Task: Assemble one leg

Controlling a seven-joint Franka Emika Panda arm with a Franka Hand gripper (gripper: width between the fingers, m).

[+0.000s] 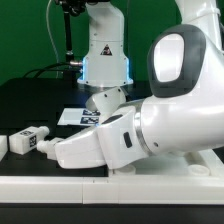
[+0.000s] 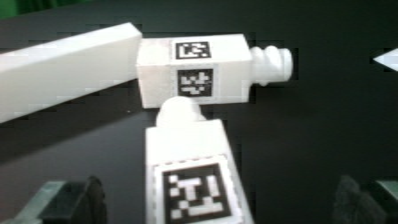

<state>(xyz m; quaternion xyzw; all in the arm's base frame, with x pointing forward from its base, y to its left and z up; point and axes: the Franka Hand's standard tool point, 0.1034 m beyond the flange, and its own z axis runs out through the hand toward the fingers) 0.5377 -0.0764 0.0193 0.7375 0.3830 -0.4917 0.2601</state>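
In the wrist view one white leg (image 2: 187, 165) with a square tag lies lengthwise between my dark fingers (image 2: 63, 200), which stand wide apart on either side without touching it. My gripper (image 2: 217, 205) is open. A second leg (image 2: 199, 68) lies crosswise just beyond the first, touching its end, with its round peg (image 2: 270, 65) showing. In the exterior view a tagged leg (image 1: 30, 140) lies at the left, just ahead of my hand. My fingers are hidden there by the arm.
A long white part (image 2: 63, 75) lies against the crosswise leg in the wrist view. The marker board (image 1: 75, 117) lies behind the legs in the exterior view. My own arm (image 1: 150, 120) fills the middle and right. The table top is black.
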